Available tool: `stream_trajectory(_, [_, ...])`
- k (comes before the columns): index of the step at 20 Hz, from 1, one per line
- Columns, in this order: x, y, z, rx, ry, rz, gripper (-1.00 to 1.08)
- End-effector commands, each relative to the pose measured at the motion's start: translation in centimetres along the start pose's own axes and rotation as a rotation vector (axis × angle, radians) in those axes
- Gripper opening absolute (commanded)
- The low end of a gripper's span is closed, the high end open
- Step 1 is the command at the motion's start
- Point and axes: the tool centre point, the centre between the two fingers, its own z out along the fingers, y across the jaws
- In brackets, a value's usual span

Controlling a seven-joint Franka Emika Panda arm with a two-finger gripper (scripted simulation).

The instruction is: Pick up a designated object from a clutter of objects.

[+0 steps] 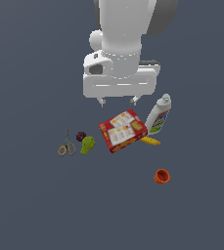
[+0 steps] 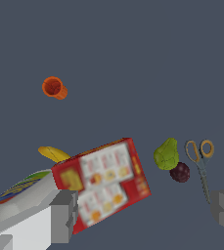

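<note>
A small orange cup (image 1: 161, 176) lies apart from the other items, toward the exterior view's right and front; the wrist view shows the orange cup (image 2: 54, 88) standing upright, its hollow facing the camera. My gripper (image 1: 118, 101) hangs open high above the red cracker box (image 1: 123, 131), well away from the cup. Its two grey fingers (image 2: 63, 216) stand far apart with nothing between them. Around the box sit a white bottle (image 1: 159, 115), a yellow banana (image 1: 150, 141), a green pear (image 1: 87, 145), a dark plum (image 1: 80, 136) and orange-handled scissors (image 1: 67, 144).
All items rest on a flat dark grey surface (image 1: 30, 205). The bottle stands upright beside the box, with the banana partly tucked under the box. In the wrist view the cracker box (image 2: 103, 181) fills only the left part of the space between the fingers.
</note>
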Motion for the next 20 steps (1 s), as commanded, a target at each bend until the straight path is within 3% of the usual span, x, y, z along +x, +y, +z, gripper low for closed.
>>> stream_trajectory(1, [0.0, 0.0, 0.0, 0.000, 0.000, 0.001, 1.00])
stream_trajectory(10, [1.9, -1.1, 1.3, -0.001, -0.002, 0.056, 1.00])
stream_trajectory(20, [6.5, -4.4, 5.4, -0.004, -0.007, 0.203, 1.00])
